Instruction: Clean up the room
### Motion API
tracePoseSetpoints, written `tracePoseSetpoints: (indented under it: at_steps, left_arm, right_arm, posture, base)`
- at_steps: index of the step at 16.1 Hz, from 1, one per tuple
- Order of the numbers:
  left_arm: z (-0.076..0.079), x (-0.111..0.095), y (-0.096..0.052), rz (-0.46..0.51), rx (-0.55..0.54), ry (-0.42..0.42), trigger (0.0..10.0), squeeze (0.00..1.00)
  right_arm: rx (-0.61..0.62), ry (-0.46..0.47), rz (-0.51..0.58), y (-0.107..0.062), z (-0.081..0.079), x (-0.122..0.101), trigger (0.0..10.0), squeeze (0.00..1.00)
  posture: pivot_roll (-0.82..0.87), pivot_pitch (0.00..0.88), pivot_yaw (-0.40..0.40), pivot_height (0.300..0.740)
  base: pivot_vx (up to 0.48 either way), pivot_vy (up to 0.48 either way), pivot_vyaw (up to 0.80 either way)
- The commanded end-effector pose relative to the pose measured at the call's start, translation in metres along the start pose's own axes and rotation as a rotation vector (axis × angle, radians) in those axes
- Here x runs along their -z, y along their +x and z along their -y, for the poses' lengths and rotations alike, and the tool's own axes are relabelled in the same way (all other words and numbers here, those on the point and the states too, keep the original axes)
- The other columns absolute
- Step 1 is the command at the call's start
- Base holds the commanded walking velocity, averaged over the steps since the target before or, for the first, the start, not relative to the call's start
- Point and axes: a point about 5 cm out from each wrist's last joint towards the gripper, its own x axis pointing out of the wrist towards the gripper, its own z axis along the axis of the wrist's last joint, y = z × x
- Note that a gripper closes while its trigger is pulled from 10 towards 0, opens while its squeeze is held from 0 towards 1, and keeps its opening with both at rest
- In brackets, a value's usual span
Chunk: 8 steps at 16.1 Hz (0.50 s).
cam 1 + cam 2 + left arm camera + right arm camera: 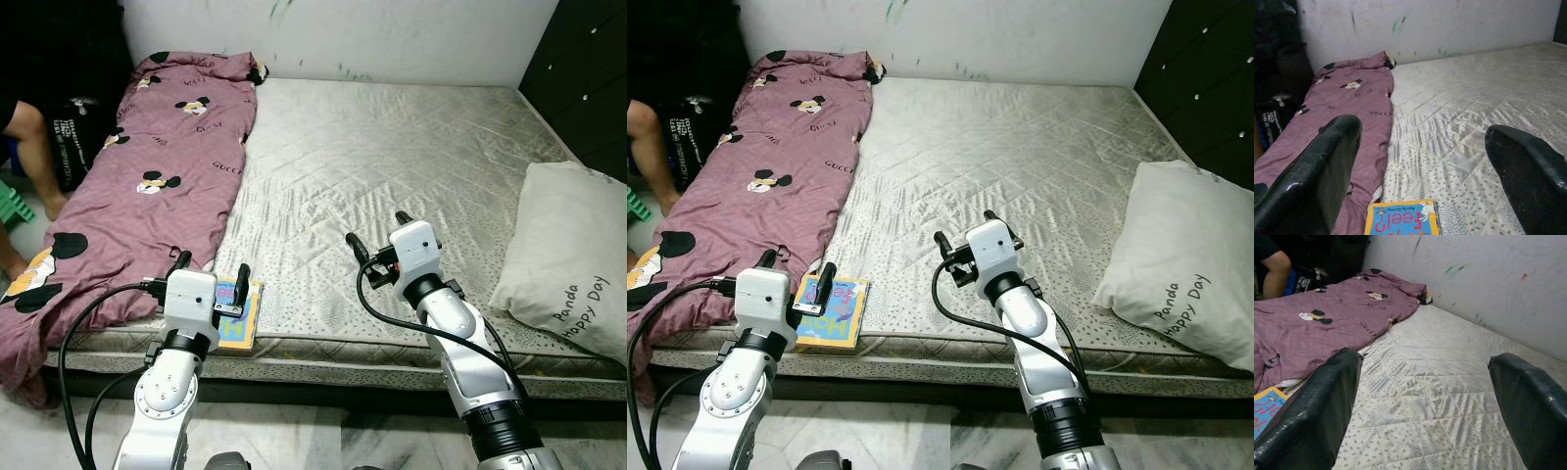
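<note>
Left wrist view: spread fingers [1317, 181] above a book [1402, 219].
Right gripper [376, 232] also released, over the mattress [392, 147].

We see a mauve blanket [157, 186] printed with black-eared cartoon mice, a grey-white quilted mattress [392, 166] speckled with small dark flecks, a white pillow [568, 255] with black lettering, and a blue, yellow-edged book [831, 311] with red lettering.

A blue-and-yellow children's book [831, 311] lies flat at the mattress [1019, 166] front edge, seemingly touching the purple blanket [754, 186].
</note>
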Motion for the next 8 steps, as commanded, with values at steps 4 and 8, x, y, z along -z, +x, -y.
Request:
tracePoseSetpoints:
  at_steps: [4,8]
  left_arm:
    - [-0.0021,-0.0014,0.001,0.009,0.002,-0.003,10.0,0.0]
    - [0.0003,-0.0035,0.0009,0.027,0.026,-0.003,10.0,0.0]
  right_arm:
    - [0.0,-0.002,0.009,0.0014,0.0014,-0.0032,10.0,0.0]
    - [0.001,-0.006,0.008,0.0014,0.0017,-0.0031,10.0,0.0]
  posture:
    - [-0.01,0.0,-0.025,0.74]
    - [-0.01,0.0,-0.025,0.74]
  base:
    - [0.0,0.0,0.0]
    - [0.153,0.0,0.0]
